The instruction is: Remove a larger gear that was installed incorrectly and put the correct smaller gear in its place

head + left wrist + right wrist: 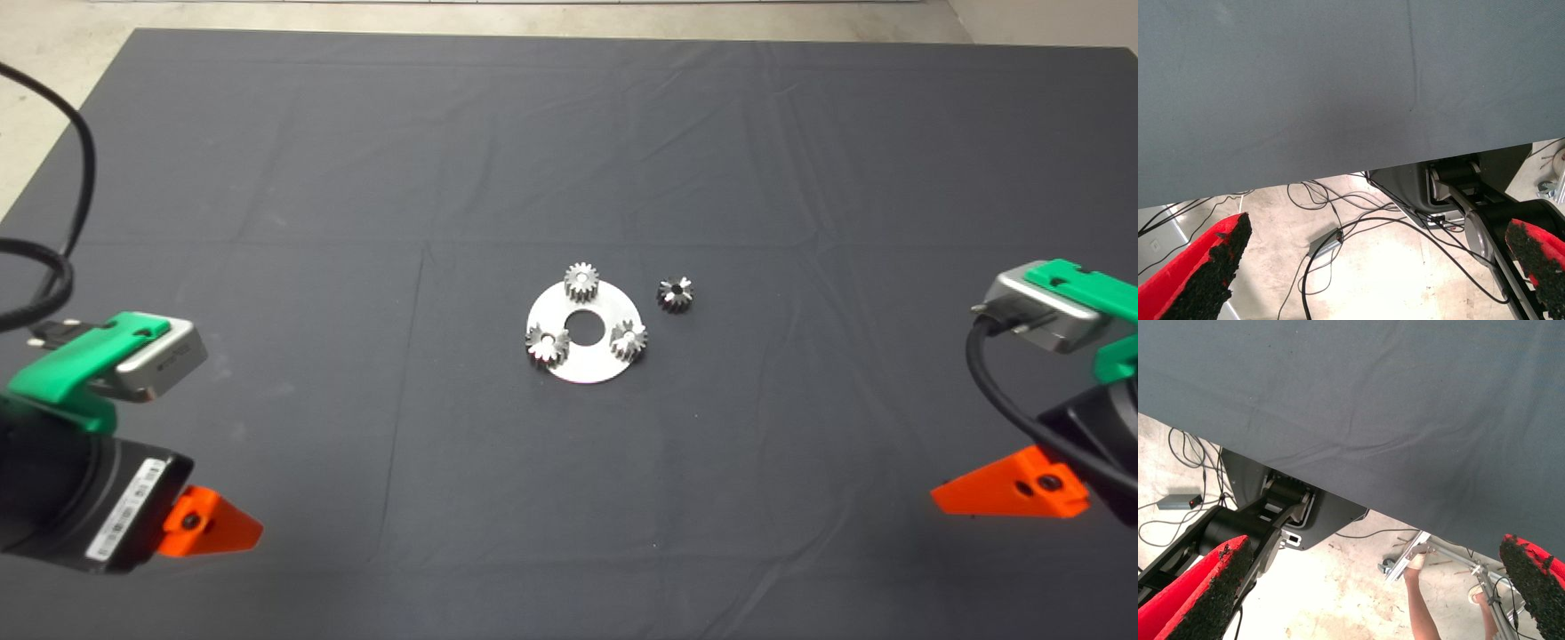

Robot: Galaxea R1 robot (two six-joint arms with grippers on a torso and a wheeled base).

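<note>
Red fingers spread wide on both grippers, nothing held: left gripper [1371, 267] parked at the mat's [356, 178] lower left edge, right gripper [1378, 587] at the lower right. Mid-mat, a silver disc [584, 354] carries three small gears; the smaller gear [676, 293] lies just beside it. Bare concrete floor [1391, 280] with cables below; a person's legs [1425, 607].
</note>
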